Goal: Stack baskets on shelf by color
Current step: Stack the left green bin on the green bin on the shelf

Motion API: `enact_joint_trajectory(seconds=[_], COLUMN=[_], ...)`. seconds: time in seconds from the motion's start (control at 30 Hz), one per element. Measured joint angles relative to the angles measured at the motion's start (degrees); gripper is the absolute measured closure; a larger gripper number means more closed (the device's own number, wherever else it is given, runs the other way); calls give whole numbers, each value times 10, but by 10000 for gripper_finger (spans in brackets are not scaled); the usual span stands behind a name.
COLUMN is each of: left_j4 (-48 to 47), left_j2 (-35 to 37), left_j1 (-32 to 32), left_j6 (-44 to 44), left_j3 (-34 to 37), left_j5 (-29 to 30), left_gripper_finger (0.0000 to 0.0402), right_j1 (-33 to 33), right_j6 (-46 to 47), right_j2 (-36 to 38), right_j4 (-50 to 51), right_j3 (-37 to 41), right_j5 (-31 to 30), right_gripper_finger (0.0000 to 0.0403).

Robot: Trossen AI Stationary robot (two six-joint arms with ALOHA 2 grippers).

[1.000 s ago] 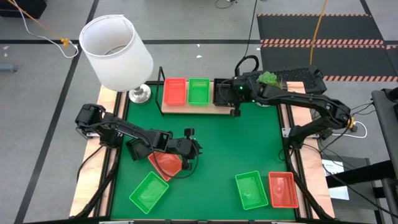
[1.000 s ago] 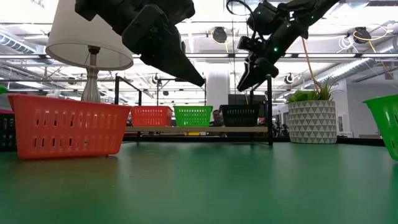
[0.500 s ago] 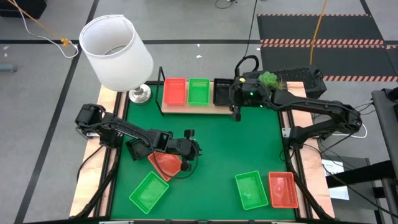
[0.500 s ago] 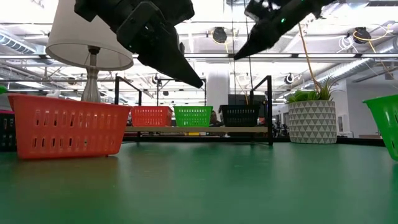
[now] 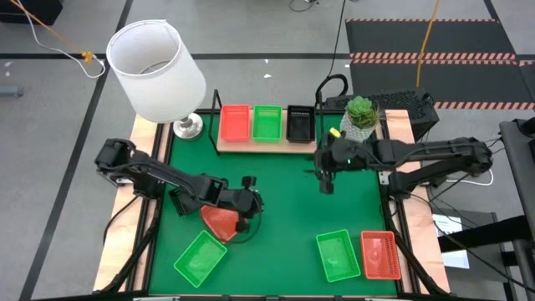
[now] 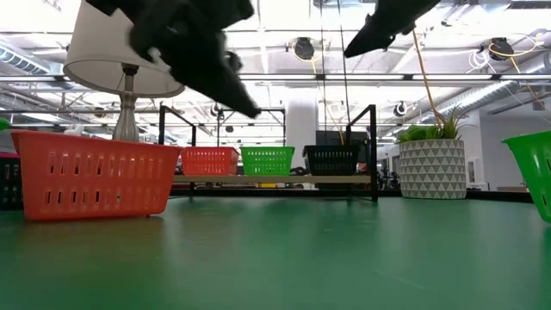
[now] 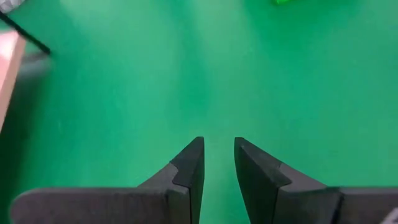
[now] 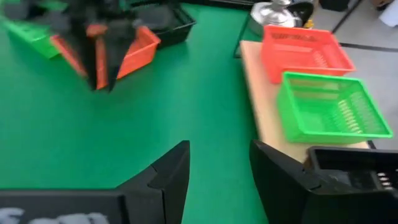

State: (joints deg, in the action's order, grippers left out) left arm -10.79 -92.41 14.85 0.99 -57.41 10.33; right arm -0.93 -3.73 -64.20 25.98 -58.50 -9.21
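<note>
Shelf (image 5: 263, 147) at upper centre of worktop (image 5: 292, 209): orange-red basket (image 5: 235, 123), green basket (image 5: 267, 122), black basket (image 5: 300, 123) side by side. Right gripper (image 5: 326, 180) released, empty, just below shelf. Left gripper (image 5: 248, 211) at centre-left, jaws slightly parted, grasping nothing, beside loose orange-red basket (image 5: 222, 221).
</note>
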Motion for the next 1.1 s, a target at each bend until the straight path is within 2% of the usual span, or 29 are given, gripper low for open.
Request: enact_joint_trajectory(seconds=[0.2,0.27,0.37,0.6,0.77,0.93,1.1], left_j4=[-126,-138,-184,-228,-254,-258,-253], left_j2=[89,110,133,143,141,141,126], left_j1=[19,30,61,128,159,191,217], left_j6=[-71,-102,-137,-229,-306,-375,-424], left_j3=[1,-1,1,0,0,0,0], left_j5=[3,8,34,87,101,152,177], left_gripper_finger=[311,311,311,311,311,311,311], right_j1=[-76,-96,-114,-124,-123,-123,-123], right_j6=[33,40,29,0,0,0,-12], right_j2=[-1,-1,-1,-1,-6,-10,-10], right_j4=[33,35,34,25,25,15,-15], right_j3=[0,0,0,0,0,7,31], right_j5=[-35,-46,-45,-44,-45,-44,-42], right_gripper_finger=[243,243,243,243,243,243,243])
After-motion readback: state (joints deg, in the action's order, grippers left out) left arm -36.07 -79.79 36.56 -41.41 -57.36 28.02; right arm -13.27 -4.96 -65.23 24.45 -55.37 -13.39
